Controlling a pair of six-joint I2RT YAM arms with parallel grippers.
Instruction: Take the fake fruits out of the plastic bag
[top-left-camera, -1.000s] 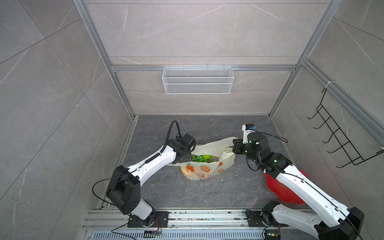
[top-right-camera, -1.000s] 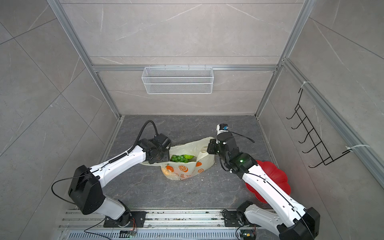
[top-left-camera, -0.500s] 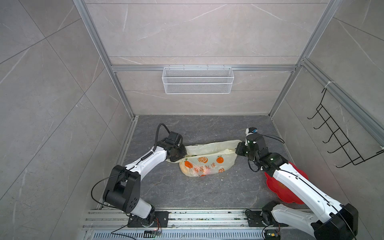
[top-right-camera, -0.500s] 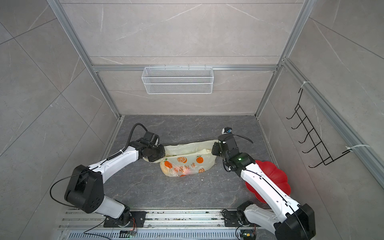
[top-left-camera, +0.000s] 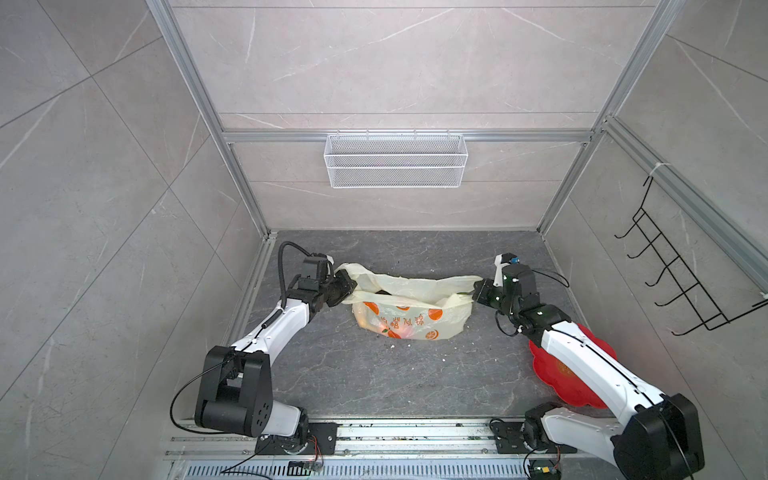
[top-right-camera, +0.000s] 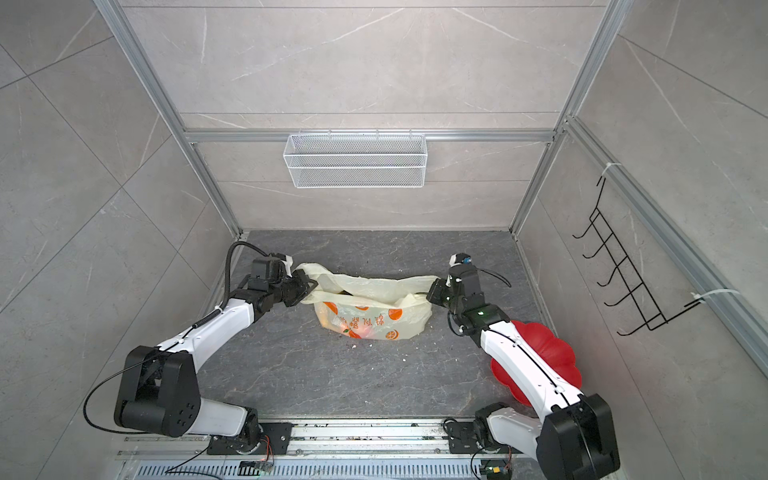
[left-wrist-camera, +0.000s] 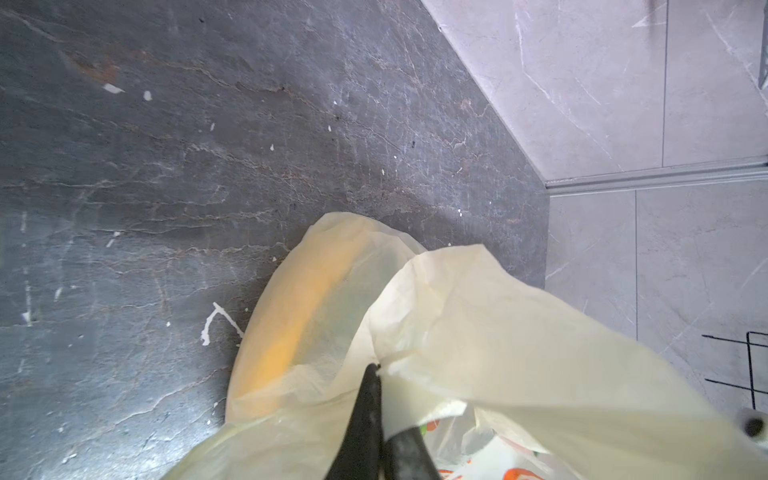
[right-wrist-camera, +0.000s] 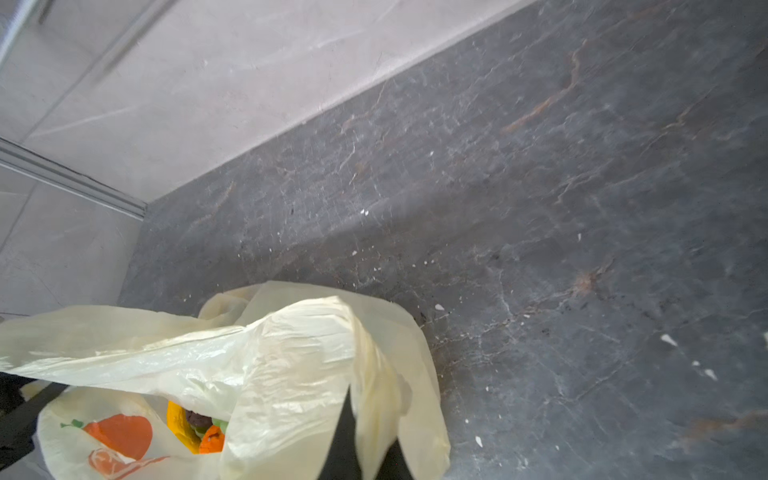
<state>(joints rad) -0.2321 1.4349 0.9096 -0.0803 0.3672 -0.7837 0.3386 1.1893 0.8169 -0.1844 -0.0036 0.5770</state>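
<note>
Mouth-spreading step: left tool (top-left-camera: 348, 287) clamped plastic bag (top-left-camera: 409, 324) handle, right tool (top-left-camera: 478, 291) clamped opposite handle. Inside lay fake fruits (right-wrist-camera: 199, 428); next likely needed one tool freed for reach-in.

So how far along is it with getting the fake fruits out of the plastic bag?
Done: nothing; no fruit shows on the floor or red plate. In hand: left gripper and right gripper each shut on one end of the plastic bag, stretching it between them. Left: all the fake fruits, glimpsed inside through the mouth.
</note>
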